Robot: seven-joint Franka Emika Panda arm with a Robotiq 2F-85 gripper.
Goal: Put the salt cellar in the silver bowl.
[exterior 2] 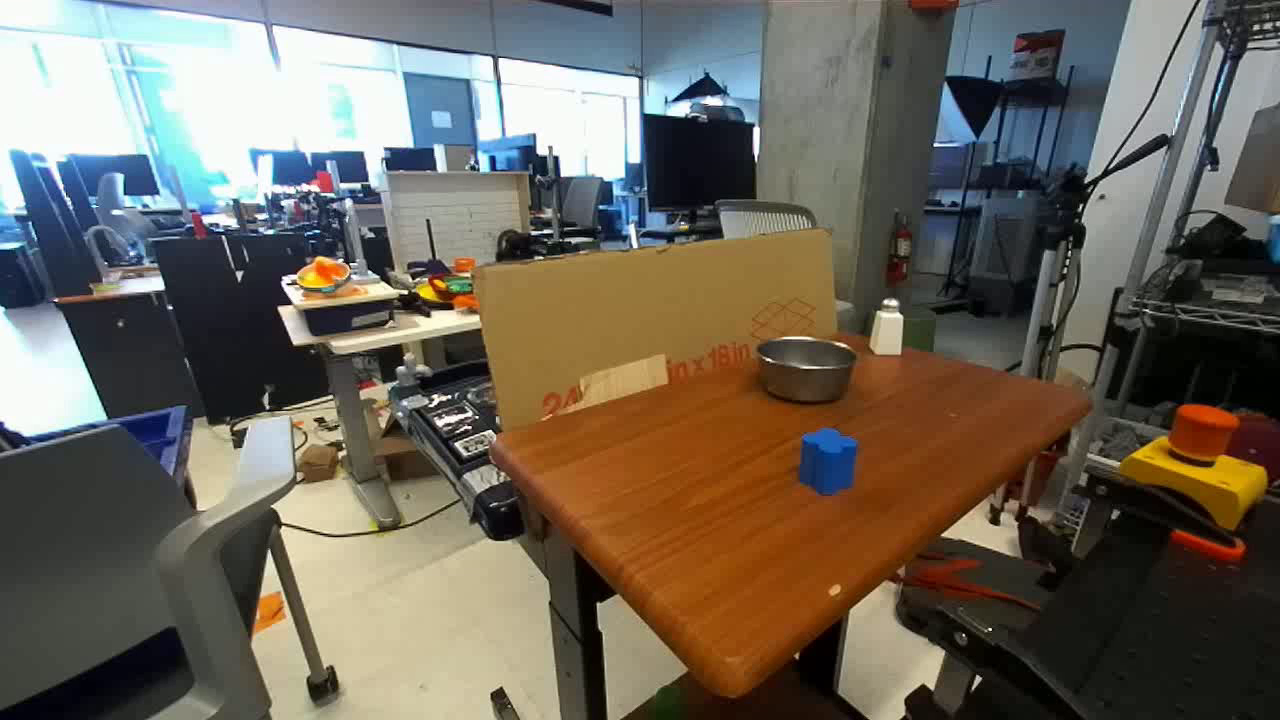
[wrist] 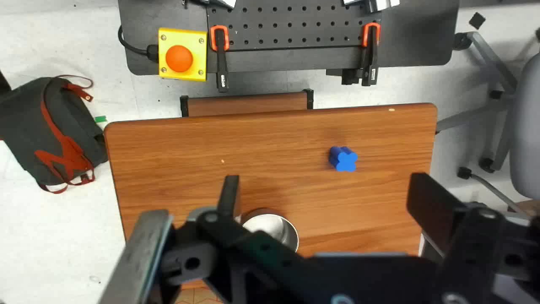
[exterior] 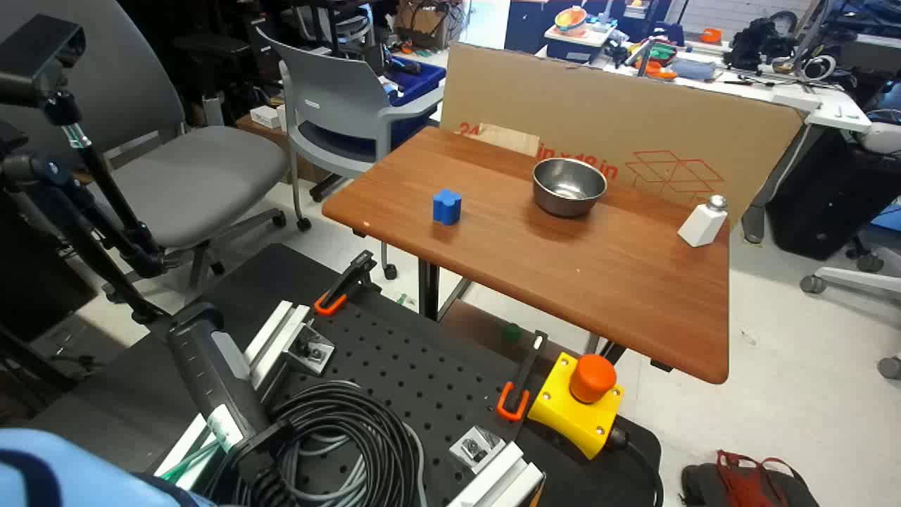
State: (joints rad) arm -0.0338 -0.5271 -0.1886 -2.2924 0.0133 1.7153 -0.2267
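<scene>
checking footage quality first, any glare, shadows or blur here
In an exterior view, glare whites out the windows; in an exterior view, the bowl shows a bright highlight and casts a soft shadow; in the wrist view, the gripper looks out of focus, the blue block crisper.

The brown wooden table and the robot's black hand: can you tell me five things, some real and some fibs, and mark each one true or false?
1. The grey-capped white tapered salt cellar stands upright on the table. True.
2. The small blue clover-shaped block stands outside the round silver metal bowl. True.
3. The salt cellar is inside the bowl. False: it stands on the table, apart from the bowl.
4. The hand is open in the wrist view. True.
5. The bowl is narrower than the block. False: the bowl is wider.
</scene>
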